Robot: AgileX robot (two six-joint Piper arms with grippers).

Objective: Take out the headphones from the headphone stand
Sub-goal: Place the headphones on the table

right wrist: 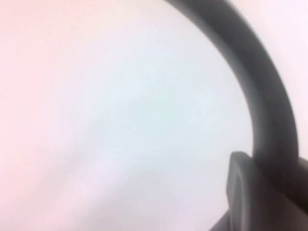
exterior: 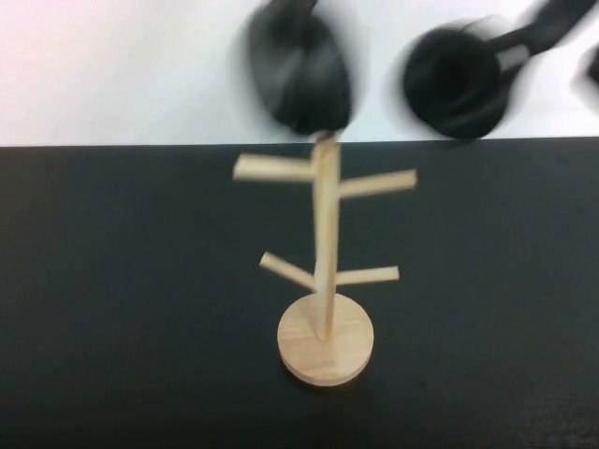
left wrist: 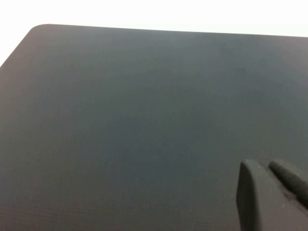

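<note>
High view angles down at the stand (exterior: 324, 271); left wrist skims table (left wrist: 144, 120); right wrist hugs headband (right wrist: 260, 77)

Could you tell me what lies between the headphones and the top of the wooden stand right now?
Nothing: in the high view the headphones, held by the right gripper, hang just above the headphone stand. The left gripper sits over bare table.

A bare test bench in what looks like a robotics lab or studio: a matte black tabletop (exterior: 112, 309) with a rounded corner runs to a plain white backdrop (exterior: 112, 65). A lone wooden headphone stand (exterior: 325, 267) stands on it, black headphones (exterior: 374, 75) above it. No household furnishings are visible; the exact kind of room cannot be told.
</note>
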